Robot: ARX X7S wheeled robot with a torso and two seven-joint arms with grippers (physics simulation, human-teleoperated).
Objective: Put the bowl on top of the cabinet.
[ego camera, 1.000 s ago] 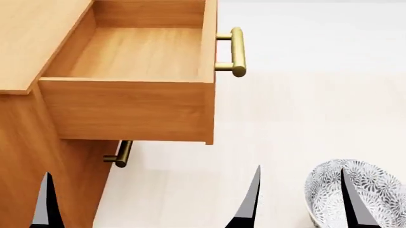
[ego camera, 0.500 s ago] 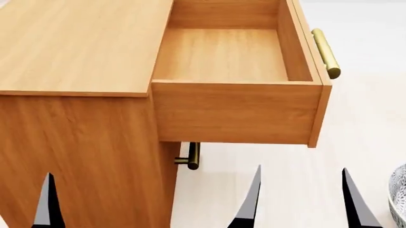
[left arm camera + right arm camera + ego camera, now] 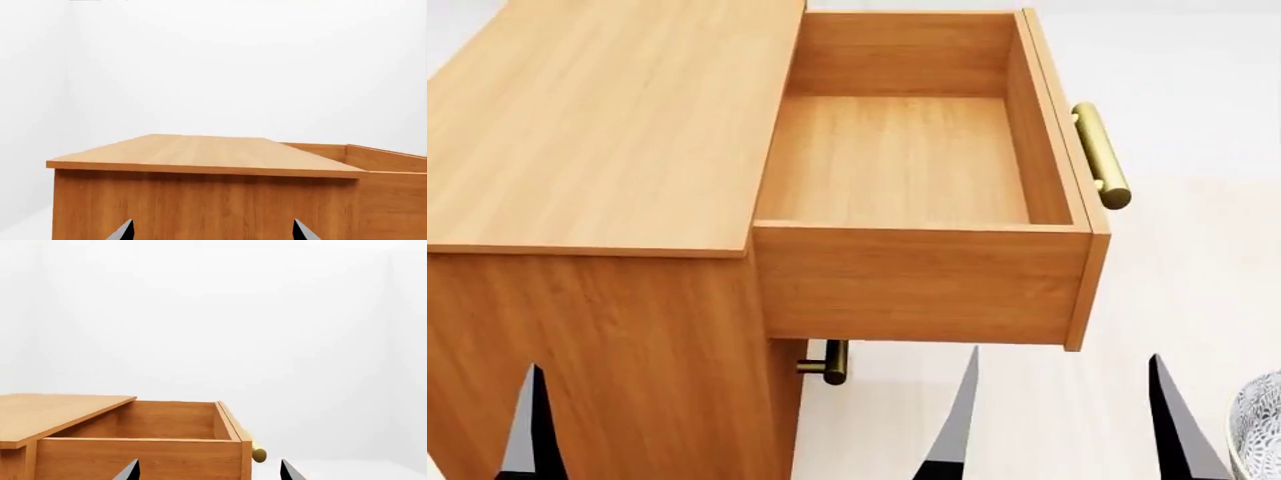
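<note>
You had both the left gripper [image 3: 212, 231] and right gripper [image 3: 210, 469] spread apart and holding nothing, facing the smooth wood-grained cabinet [image 3: 601, 130], while the patterned round bowl [image 3: 1257, 425] sat at the head view's lower-right edge.

- Under my head view I saw a pale cream floor [image 3: 1208, 270] with faint plank lines, flat and matt, running off to the far edge of the picture.
- From my right wrist view I saw a strip of the same floor [image 3: 347, 471].
- A plain white wall [image 3: 233, 65] filled both wrist views; a soft upright corner seam showed in it [image 3: 280, 315].
</note>
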